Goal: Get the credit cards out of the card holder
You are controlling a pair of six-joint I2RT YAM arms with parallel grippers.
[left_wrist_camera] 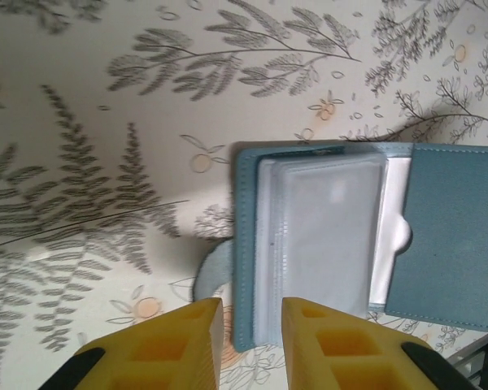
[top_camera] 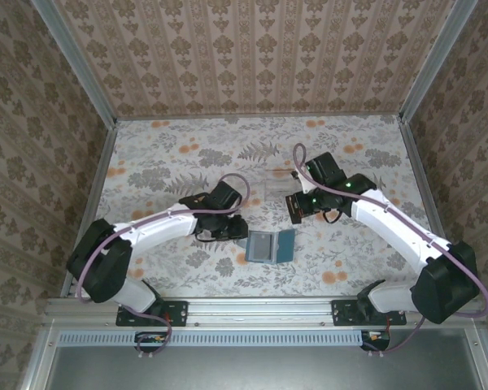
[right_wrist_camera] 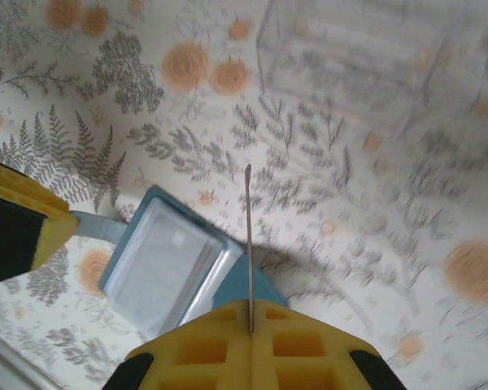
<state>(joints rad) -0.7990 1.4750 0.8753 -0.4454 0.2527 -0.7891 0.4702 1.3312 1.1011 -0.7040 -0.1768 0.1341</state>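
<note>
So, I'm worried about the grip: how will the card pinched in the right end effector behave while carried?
The card shows as a straight hairline edge standing free of the right end effector, so it is probably stiff, not floppy. Being that thin, it is likely light. Held by one end only, it could pivot or slip if bumped.

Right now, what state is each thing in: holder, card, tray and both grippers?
card holder: lying open, flat on the table.
right gripper: shut on the credit card.
credit card: out of the holder, held edge-on.
left gripper: jaws slightly apart at the holder's edge.
clear tray: upright on the table, blurred.
</note>
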